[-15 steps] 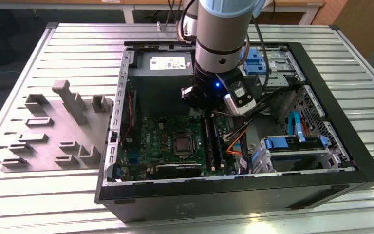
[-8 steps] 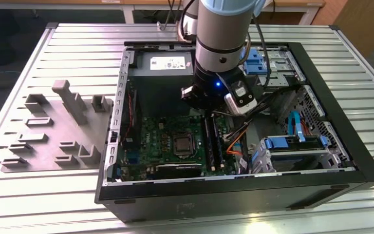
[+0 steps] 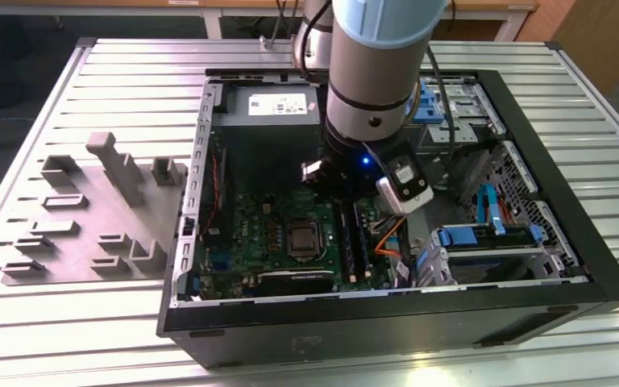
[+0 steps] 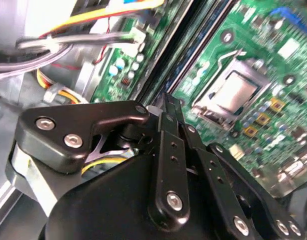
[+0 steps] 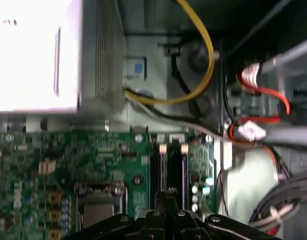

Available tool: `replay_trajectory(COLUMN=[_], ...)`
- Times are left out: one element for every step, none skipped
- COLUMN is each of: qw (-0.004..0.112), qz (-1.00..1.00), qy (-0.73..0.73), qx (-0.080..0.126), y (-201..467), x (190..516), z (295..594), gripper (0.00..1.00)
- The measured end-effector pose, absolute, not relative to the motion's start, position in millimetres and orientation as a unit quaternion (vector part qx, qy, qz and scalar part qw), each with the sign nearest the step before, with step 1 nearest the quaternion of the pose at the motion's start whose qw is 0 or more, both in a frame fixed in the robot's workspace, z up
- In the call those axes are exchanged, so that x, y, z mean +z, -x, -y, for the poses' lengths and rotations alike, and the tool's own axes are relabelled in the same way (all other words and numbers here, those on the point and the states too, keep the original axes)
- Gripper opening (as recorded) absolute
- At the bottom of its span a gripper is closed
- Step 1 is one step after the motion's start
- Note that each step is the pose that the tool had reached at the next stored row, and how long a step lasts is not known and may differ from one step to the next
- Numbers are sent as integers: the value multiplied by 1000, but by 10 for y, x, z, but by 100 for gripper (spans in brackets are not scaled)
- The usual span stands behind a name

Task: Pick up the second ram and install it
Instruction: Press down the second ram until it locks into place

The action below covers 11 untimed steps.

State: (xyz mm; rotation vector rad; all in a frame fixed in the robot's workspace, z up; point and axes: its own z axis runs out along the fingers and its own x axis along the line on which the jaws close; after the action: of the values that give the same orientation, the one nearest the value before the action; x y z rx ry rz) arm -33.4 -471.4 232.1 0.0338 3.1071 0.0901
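My gripper (image 5: 166,196) sits over the motherboard's (image 3: 277,234) RAM slots (image 5: 171,167), aligned for seating; jaws clenched; no ram gripped.

In the first wrist view the gripper (image 5: 169,199) hangs just over the black memory slots (image 5: 171,167) of the green motherboard (image 5: 68,165), with the pale power-supply box (image 5: 38,55) and a looping yellow cable (image 5: 206,60) beyond

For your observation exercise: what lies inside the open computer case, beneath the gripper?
Under the gripper lies the green motherboard with its slots. The jaws' tips are hidden.
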Motion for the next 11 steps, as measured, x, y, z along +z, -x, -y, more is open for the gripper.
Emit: replay_trajectory(qw=[17, 17, 17, 17, 17, 17, 16, 17, 17, 17, 17], qz=[-999, -999, -999, -999, -999, -999, -999, -999, -999, -999, -999], qy=[-11, -11, -11, -11, -11, -11, -11, -11, -11, -11, -11], qx=[29, 29, 29, 29, 29, 29, 29, 29, 29, 29, 29], y=[334, 334, 334, 334, 334, 334, 334, 334, 334, 334, 334], x=[2321, 2321, 2321, 2320, 2320, 2321, 2320, 2320, 2319, 2319, 2319], z=[4750, 4783, 4815, 4845, 4875, 4904, 4933, 4962, 4992, 5020, 5046], gripper=[11, 11, 11, 11, 11, 11, 11, 11, 11, 11, 11])
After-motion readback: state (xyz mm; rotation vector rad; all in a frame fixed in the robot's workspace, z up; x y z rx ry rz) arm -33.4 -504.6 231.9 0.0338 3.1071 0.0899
